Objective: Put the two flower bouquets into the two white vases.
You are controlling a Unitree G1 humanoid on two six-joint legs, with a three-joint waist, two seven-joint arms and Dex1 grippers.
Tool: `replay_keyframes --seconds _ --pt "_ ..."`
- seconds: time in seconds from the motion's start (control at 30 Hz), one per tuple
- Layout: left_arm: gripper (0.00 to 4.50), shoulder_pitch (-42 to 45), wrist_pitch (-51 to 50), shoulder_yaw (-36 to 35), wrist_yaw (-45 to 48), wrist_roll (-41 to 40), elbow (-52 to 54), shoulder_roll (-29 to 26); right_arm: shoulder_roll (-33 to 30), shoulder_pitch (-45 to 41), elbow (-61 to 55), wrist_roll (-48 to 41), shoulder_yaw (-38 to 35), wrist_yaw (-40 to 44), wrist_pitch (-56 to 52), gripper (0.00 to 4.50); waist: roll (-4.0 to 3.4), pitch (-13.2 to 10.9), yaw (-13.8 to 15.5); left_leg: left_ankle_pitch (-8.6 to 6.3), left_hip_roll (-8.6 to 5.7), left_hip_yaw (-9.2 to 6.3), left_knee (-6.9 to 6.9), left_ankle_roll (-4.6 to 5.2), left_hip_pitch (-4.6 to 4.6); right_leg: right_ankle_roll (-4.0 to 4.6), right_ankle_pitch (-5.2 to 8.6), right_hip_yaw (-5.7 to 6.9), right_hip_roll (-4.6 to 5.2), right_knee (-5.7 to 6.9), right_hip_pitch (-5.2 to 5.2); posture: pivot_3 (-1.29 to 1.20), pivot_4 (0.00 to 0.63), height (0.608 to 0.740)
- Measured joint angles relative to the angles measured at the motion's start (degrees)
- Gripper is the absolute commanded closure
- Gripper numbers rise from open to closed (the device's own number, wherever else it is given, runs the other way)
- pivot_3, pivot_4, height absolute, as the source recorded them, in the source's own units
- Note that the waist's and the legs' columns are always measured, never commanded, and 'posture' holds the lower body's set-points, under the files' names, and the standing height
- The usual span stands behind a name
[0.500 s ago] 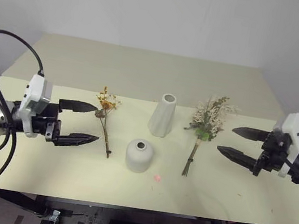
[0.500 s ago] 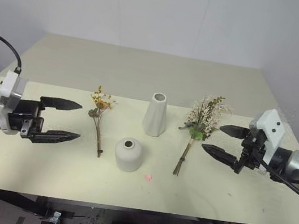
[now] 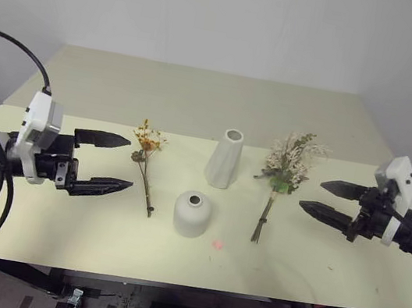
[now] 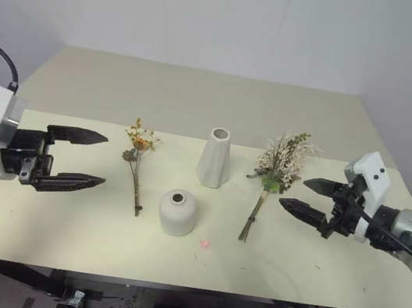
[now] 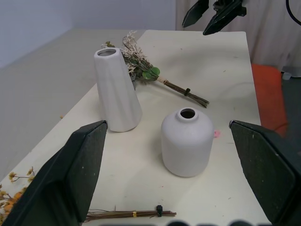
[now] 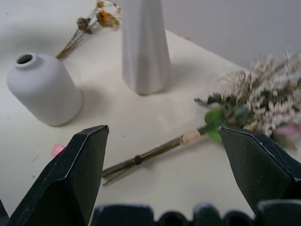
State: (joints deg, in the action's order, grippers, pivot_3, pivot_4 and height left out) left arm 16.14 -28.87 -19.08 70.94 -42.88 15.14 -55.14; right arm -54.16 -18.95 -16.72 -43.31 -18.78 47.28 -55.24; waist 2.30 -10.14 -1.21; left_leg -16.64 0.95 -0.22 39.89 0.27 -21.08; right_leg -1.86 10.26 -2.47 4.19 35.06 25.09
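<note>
A matte cream table (image 3: 198, 105) is carrying all four task pieces, with the tall tapered white vase (image 3: 224, 158) standing upright near the centre, its smooth cone narrowing to an open round mouth. At about 7 o'clock from it, just apart, the short dome-shaped white vase (image 3: 192, 214) is sitting upright, chalky and rounded, with a small dark hole in its top. At 9 o'clock from the cone, the small bouquet (image 3: 145, 161) is lying flat, a sparse dried bunch with orange-yellow blooms on thin brown stems pointing toward the near edge. At 3 o'clock from the cone, the larger bouquet (image 3: 283, 175) is lying flat too, feathery cream sprigs, green leaves and a pink bloom fanning out above bound stems. A small pink speck (image 3: 217, 244) is lying at 5 o'clock from the dome vase. The left gripper (image 3: 116, 163) is hovering at 9 o'clock from the small bouquet, its black pointed fingers spread wide and gripping nothing. The right gripper (image 3: 328, 200) is hovering at 3 o'clock from the larger bouquet, equally wide apart and empty.
</note>
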Motion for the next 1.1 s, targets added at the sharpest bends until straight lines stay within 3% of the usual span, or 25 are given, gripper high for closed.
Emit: replay_keyframes --seconds 0.13,0.33,0.6,0.83,0.93,1.1 --pt "0.00 2.01 0.11 1.06 0.46 -0.04 -0.11 0.10 7.87 -7.84 4.44 -4.74 -0.06 -10.19 -12.97 0.05 0.00 0.01 -0.09 0.00 0.00 -0.04 -0.04 0.00 0.01 0.01 0.00 -0.01 -0.05 0.00 0.00 0.00 0.150 0.740" --pt "0.00 5.41 0.61 3.19 2.48 0.02 -2.22 0.85 16.19 -11.83 11.50 -2.51 2.73 -21.26 -21.87 0.05 -0.01 0.00 0.27 0.00 -0.08 -0.03 -0.04 0.00 -0.13 0.01 -0.01 0.01 0.05 -0.02 0.10 0.00 0.150 0.740" --pt "0.00 7.35 1.83 4.87 3.82 0.69 -3.55 1.64 21.37 -17.33 21.08 4.30 6.47 -27.65 -23.51 0.05 -0.01 0.00 -0.09 0.00 -0.06 -0.03 -0.04 0.00 -0.09 -0.01 -0.02 0.00 0.02 0.00 0.08 0.00 0.150 0.740" --pt "0.00 7.34 2.50 5.39 3.93 1.23 -3.72 2.26 26.03 -24.28 30.75 9.00 8.78 -27.93 -20.68 0.05 -0.02 0.01 -1.47 0.00 -0.06 -0.04 -0.04 0.00 -0.04 -0.01 -0.03 -0.01 0.03 0.02 0.04 0.00 0.150 0.740" --pt "0.00 7.36 2.50 5.46 3.96 1.26 -3.82 2.31 28.25 -28.51 36.13 12.17 11.60 -27.46 -18.11 0.63 0.01 0.04 -2.30 0.00 -0.04 -0.04 -0.04 0.00 -0.01 0.00 -0.03 -0.01 0.01 0.04 0.03 0.00 0.150 0.740" --pt "0.00 7.46 2.49 5.54 3.85 1.27 -3.81 2.36 30.21 -33.29 43.77 17.98 15.07 -28.28 -14.97 2.43 0.14 0.17 -2.94 0.00 -0.02 -0.05 -0.05 0.00 0.03 0.01 -0.04 -0.02 -0.01 0.06 0.02 0.00 0.150 0.740"
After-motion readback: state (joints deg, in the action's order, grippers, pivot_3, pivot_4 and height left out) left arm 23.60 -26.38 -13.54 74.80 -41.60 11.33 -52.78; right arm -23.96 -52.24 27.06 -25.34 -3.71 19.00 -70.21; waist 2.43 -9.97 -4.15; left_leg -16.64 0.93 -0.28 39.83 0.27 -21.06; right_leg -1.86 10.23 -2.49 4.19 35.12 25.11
